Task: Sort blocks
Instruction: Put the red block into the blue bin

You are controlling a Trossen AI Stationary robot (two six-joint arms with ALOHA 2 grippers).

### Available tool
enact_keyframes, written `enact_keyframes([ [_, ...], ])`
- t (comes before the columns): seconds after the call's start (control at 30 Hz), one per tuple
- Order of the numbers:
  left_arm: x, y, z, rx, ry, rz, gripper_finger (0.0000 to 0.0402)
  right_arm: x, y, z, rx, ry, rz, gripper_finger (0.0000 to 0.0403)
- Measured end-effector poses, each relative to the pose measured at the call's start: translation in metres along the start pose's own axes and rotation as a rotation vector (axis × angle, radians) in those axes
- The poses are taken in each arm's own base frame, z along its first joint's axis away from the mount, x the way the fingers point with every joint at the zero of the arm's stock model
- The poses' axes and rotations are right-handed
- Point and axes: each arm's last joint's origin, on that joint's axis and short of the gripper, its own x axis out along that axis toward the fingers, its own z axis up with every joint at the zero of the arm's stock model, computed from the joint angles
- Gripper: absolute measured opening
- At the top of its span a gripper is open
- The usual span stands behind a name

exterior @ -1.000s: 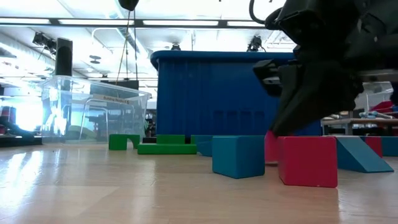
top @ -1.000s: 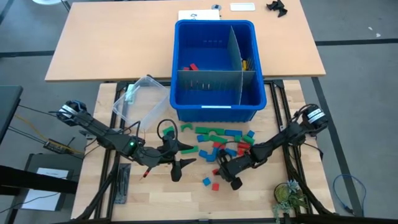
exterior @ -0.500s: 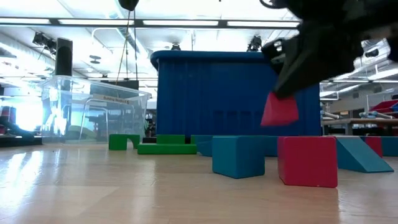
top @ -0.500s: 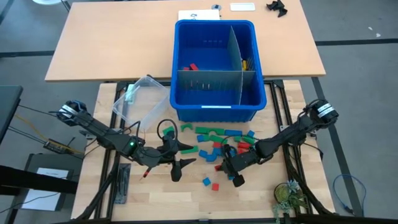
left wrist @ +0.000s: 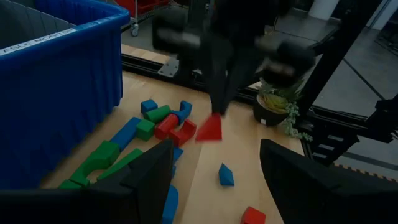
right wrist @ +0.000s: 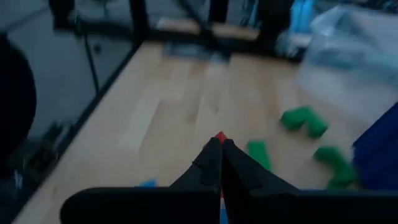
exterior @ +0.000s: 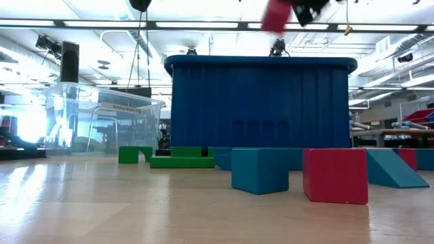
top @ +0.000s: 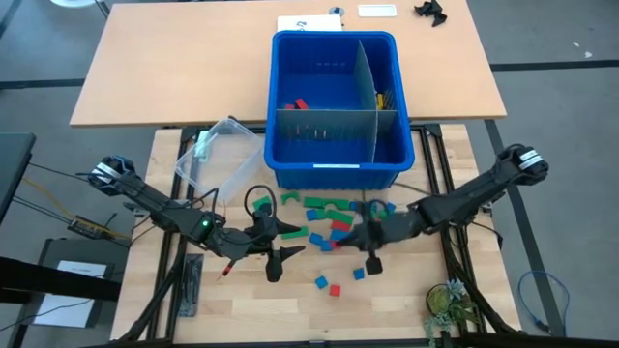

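Care matters here: right gripper (top: 368, 239) holds a red block (left wrist: 210, 128) pinched above the scattered blocks (top: 338, 213); it should clear the blue bin (top: 406, 145) wall before releasing. Left gripper (top: 274, 244) waits, fingers spread.

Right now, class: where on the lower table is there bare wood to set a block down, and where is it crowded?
Bare: the front strip below the left gripper and the loose blue and red blocks. Crowded: the block pile before the blue bin, under the right gripper.
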Motion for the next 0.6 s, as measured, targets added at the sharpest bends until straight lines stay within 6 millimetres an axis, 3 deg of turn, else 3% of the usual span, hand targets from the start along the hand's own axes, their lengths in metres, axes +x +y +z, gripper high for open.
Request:
enact_keyframes([
  [0.13,0.000,0.000,0.000,0.000,0.000,0.000,0.0248,-0.005,-0.018,0.026,0.031,-0.073,-0.054,0.0000],
  [0.27,0.000,0.000,0.000,0.000,0.000,0.000,0.0248,-0.007,-0.051,0.051,0.040,-0.137,-0.187,0.0000],
  [0.43,0.000,0.000,0.000,0.000,0.000,0.000,0.0248,-0.015,-0.105,0.072,0.037,-0.181,-0.431,0.0000],
  [0.6,0.000,0.000,0.000,0.000,0.000,0.000,0.0248,-0.033,-0.172,0.076,0.029,-0.201,-0.700,0.0000],
])
